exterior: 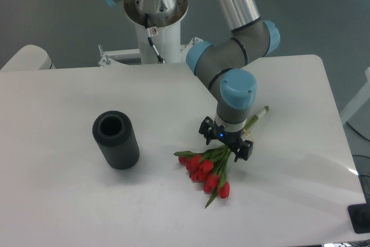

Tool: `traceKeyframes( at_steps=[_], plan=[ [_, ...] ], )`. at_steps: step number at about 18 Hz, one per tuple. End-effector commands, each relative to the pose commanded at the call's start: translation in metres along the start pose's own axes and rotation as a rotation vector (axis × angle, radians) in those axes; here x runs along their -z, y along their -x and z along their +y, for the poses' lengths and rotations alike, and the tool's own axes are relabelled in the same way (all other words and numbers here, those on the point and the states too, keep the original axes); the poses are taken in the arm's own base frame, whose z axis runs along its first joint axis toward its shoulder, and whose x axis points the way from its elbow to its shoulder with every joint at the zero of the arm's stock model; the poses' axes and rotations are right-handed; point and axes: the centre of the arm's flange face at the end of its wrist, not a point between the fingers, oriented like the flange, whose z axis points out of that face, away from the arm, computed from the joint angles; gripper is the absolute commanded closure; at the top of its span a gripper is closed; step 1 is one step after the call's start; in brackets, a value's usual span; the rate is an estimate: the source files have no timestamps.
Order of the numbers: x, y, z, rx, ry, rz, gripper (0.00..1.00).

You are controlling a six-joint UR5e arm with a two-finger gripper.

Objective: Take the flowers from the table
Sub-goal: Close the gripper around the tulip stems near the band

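The flowers [209, 172], a bunch of red tulips with green stems, lie flat on the white table [69, 201], right of centre. Their stems run up and to the right, and the pale stem ends [260, 114] show beyond the arm. My gripper [225, 144] hangs directly above the stems, just behind the red heads. Its two dark fingers stand apart on either side of the stems, open, and not closed on them. The wrist hides the middle stretch of the stems.
A dark grey ribbed cylinder [116, 139] stands upright on the left part of the table, its hollow top facing up. The arm's white base column [155, 27] rises behind the table's far edge. The table's right edge lies well to the right of the flowers.
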Motion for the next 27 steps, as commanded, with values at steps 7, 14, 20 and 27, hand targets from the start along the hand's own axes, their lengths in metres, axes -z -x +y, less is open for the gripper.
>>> traceKeyframes(
  at_steps=[7,14,20,27],
  plan=[
    [-0.010,0.000,-0.004,0.003,0.000,-0.003,0.00],
    [-0.019,-0.002,-0.002,0.021,0.035,0.002,0.00],
    [-0.019,-0.002,-0.007,0.014,0.033,-0.002,0.22],
    [-0.016,0.000,-0.008,0.005,0.032,-0.009,0.58]
  ],
)
